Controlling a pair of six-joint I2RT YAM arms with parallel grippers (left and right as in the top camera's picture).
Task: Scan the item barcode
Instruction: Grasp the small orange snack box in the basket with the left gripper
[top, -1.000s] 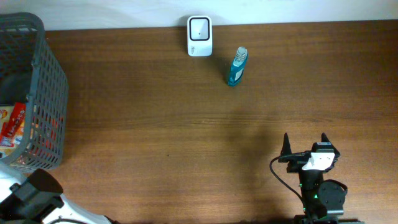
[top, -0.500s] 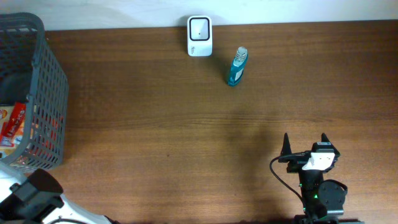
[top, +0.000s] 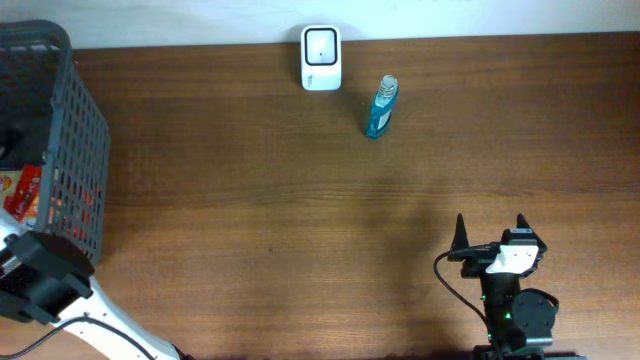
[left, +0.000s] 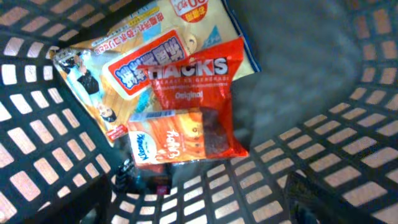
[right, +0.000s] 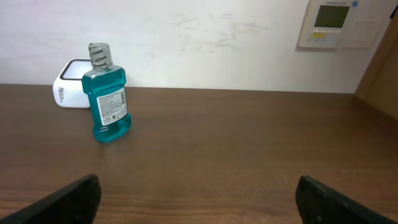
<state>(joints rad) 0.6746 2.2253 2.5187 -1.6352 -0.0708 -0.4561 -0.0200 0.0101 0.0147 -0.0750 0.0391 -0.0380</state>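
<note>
Left gripper (left: 199, 203) fingers apart above packets (left: 186, 87) in grey basket (top: 76, 150) at 9 o'clock, scanner (top: 321, 58) at 12 o'clock, blue bottle (top: 380, 108) upright near it, right gripper (top: 490, 234) fingers apart at 5 o'clock

Right arm (top: 518, 312): black housing, white wrist block (top: 510, 259), green LED (top: 506, 316), looped black cable (top: 438, 268). Right hand (top: 490, 224): two black pointed fingers (top: 460, 232). Left arm (top: 45, 282): black block, white link (top: 120, 326).

Brown wooden desk (top: 300, 200) matt, grained; grey plastic mesh basket (top: 85, 130) dull; red foil snack packet (left: 193, 81) glossy, crinkled.
</note>
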